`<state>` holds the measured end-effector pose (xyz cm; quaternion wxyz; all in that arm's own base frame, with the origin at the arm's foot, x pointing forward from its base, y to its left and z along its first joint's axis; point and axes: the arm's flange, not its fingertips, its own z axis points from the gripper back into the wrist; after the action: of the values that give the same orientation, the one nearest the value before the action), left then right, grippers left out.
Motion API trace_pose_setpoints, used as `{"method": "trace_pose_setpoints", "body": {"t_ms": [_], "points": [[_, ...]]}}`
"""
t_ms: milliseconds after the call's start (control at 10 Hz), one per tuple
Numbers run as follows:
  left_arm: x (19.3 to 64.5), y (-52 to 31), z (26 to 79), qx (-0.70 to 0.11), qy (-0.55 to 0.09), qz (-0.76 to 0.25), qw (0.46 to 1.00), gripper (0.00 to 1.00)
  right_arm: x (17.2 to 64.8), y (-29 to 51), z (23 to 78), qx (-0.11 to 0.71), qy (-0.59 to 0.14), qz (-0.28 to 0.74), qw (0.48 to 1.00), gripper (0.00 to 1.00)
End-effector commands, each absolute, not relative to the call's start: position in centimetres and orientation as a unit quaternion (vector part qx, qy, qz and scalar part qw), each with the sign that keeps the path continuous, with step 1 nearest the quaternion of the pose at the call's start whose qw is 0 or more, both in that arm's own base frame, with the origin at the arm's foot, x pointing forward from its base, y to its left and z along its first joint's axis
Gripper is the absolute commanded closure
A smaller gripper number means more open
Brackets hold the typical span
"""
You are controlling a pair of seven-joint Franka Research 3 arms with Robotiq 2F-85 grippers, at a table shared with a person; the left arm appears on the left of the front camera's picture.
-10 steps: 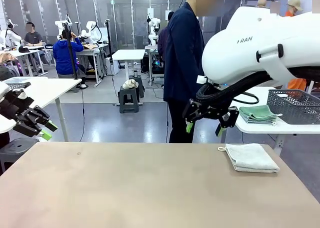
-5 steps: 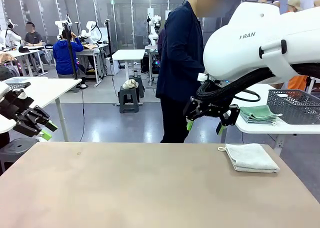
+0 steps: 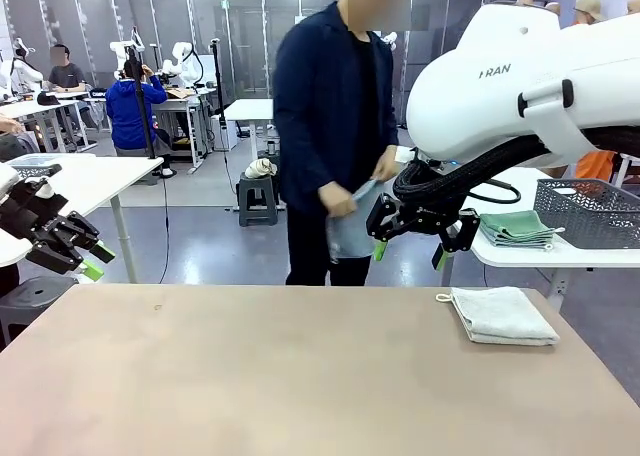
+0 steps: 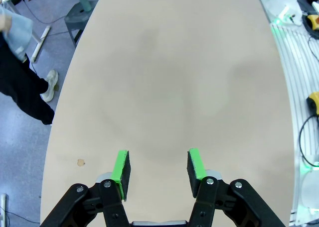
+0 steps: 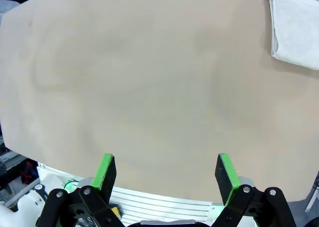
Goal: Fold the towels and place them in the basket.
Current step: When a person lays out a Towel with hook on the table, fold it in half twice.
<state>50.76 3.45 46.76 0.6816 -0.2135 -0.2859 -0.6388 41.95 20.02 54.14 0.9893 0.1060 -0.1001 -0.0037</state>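
A folded cream-white towel (image 3: 502, 315) lies on the table at the right, its corner loop pointing left; the right wrist view has this towel (image 5: 297, 27) at its top right corner. The person across the table holds a pale grey-blue towel (image 3: 350, 232) in both hands at waist height; in the left wrist view that towel (image 4: 16, 29) sits at the left edge. The dark grey basket (image 3: 591, 211) stands on a white side table at the far right. My right gripper (image 3: 408, 256) (image 5: 165, 174) hangs open above the table's far edge, left of the folded towel. My left gripper (image 3: 98, 259) (image 4: 158, 168) is open and empty at the left edge.
Folded green cloths (image 3: 516, 229) lie on the side table (image 3: 560, 257) next to the basket. The brown table (image 3: 280, 376) spreads bare across the middle and left. A white table (image 3: 90, 181) stands beyond the left gripper.
The person has stepped left, turned to face the table and now holds the pale grey-blue towel. Both arms are where they were.
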Motion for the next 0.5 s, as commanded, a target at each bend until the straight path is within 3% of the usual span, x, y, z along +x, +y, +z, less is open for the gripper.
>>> {"method": "trace_pose_setpoints", "body": {"t_ms": [0, 400], "points": [[50.6, 3.5, 46.9, -0.211, -0.288, -0.639, 0.681, 0.4, 41.9, 19.3, 54.6, 0.1, -0.11, 0.001, 0.989, 0.0], [50.6, 3.5, 46.9, -0.211, -0.288, -0.639, 0.681, 0.4, 42.3, 14.9, 57.4, 0.109, -0.14, 0.007, 0.984, 0.0]]}}
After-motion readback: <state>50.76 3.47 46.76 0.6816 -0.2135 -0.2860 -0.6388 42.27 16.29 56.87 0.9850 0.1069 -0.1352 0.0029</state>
